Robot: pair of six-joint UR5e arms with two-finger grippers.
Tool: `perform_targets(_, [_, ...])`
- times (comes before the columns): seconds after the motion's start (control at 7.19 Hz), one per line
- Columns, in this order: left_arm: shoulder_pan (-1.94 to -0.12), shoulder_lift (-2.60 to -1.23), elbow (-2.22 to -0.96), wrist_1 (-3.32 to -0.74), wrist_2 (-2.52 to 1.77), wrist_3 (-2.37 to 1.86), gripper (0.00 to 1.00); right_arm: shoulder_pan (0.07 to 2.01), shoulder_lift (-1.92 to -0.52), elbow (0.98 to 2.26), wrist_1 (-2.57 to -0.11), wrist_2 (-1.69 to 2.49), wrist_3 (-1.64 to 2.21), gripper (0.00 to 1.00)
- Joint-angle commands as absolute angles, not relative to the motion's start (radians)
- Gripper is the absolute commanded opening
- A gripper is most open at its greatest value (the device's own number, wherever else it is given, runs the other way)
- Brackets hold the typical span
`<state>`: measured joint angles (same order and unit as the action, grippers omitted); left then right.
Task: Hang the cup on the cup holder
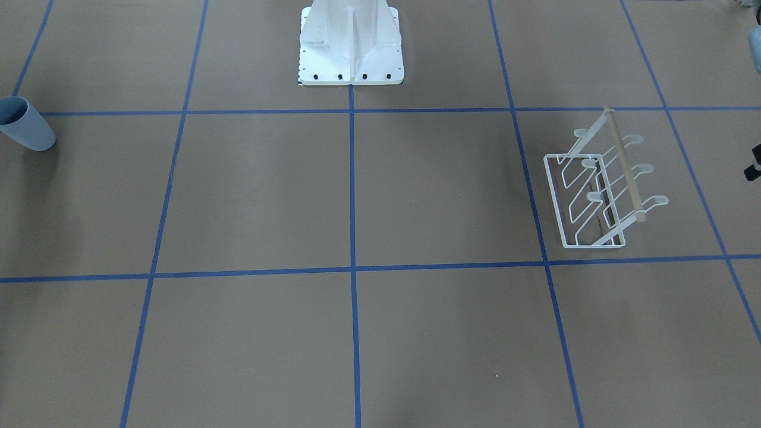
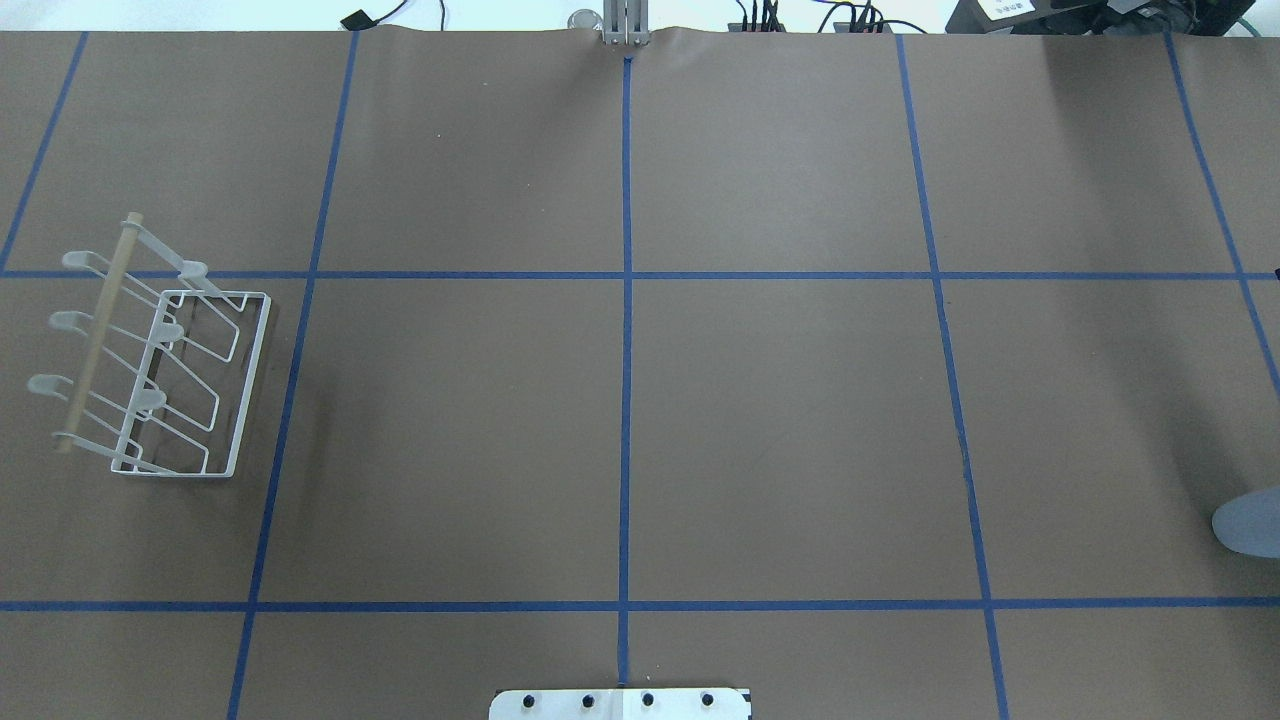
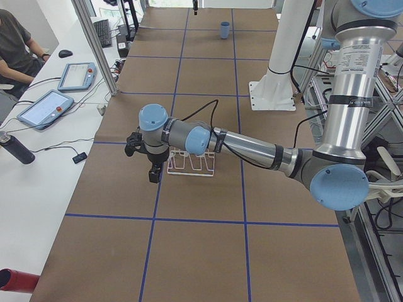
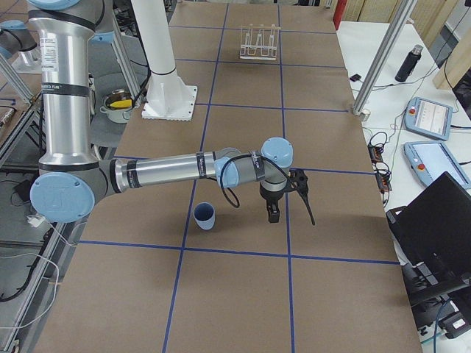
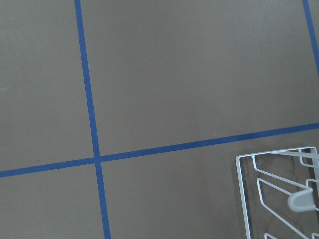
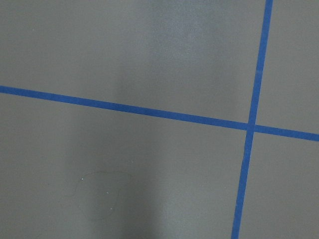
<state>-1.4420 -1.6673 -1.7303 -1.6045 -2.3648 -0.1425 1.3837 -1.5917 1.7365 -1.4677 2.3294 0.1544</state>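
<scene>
A pale blue handleless plastic tumbler (image 4: 204,217) stands upright, mouth up, on a brown table (image 1: 446,190) crossed by blue tape lines, towards the end on the robot's right. A small white wire rack (image 2: 170,380) with slanted, round-tipped prongs and a light wooden dowel bar sits towards the opposite end, well apart from the tumbler. The left gripper (image 3: 150,165) hovers just beside the rack. The right gripper (image 4: 288,202) hovers near the tumbler, apart from it. Whether either gripper's jaws are parted or closed cannot be told.

A robotics lab: tape-gridded table (image 2: 780,420), teach pendants (image 3: 47,108), seated operator (image 3: 16,44).
</scene>
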Motion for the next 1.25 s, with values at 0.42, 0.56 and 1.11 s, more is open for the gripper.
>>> perform_targets(0.42, [-1.442, -1.666, -1.73, -1.605, -2.365, -0.152, 0.98, 1.35, -1.63, 1.727, -1.321, 2.333, 0.147, 1.0])
perform_targets(0.56, [-1.442, -1.667, -1.729, -1.605, -2.364, -0.152, 0.98, 1.347, -1.634, 1.726, -1.304, 2.333, 0.15, 1.0])
perform_targets(1.11, [-1.44, -1.667, -1.732, -1.606, -2.367, -0.153, 0.98, 1.348, -1.692, 1.787, -1.302, 2.356, 0.152, 1.0])
